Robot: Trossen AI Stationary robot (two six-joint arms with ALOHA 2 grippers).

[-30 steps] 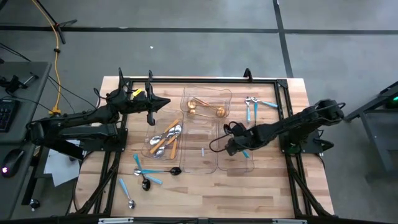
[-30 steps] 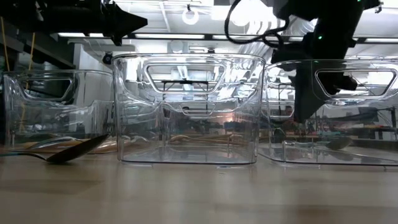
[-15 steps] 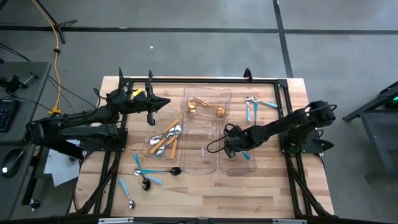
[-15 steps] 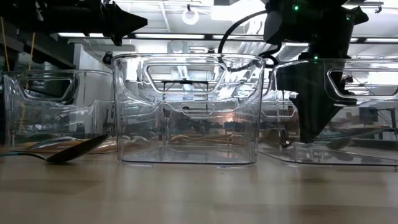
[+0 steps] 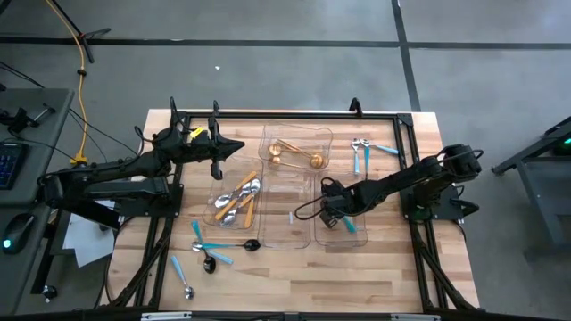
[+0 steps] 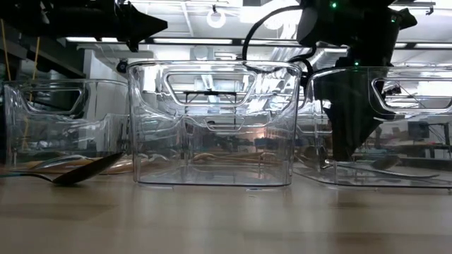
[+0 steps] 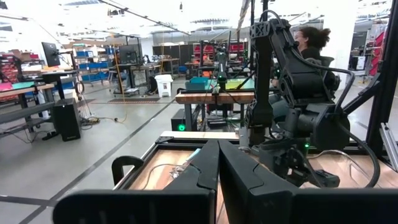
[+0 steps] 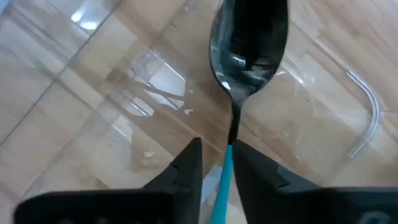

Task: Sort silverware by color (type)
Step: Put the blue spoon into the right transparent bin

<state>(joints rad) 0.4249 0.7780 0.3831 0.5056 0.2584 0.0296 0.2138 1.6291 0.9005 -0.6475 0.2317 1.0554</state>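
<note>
The right tool (image 5: 332, 211) hangs low inside the clear tray (image 5: 340, 239) at the 4 o'clock side of the table (image 5: 393, 276). In its wrist view we see its fingers (image 8: 186, 167) slightly apart, with the teal handle of a dark spoon (image 8: 247, 43) lying in the gap between them; we cannot tell whether they touch it. The spoon's bowl rests on the tray floor.

The left tool (image 5: 234, 146) waits above the table at about 10 o'clock, its fingers together and holding nothing.

We see three gold pieces (image 5: 294, 155) in the tray (image 5: 295, 138) at 12 o'clock, and orange-handled silverware (image 5: 237, 201) in the tray (image 5: 223, 218) at 9 o'clock. Light-blue-handled pieces (image 5: 361, 152) lie loose on the table at 1 o'clock. More loose pieces lie at 7 o'clock: dark teal-handled spoons (image 5: 217, 251) and a light-blue-handled spoon (image 5: 181, 276).

A seated person (image 7: 311, 41) shows in the room beyond the table.
</note>
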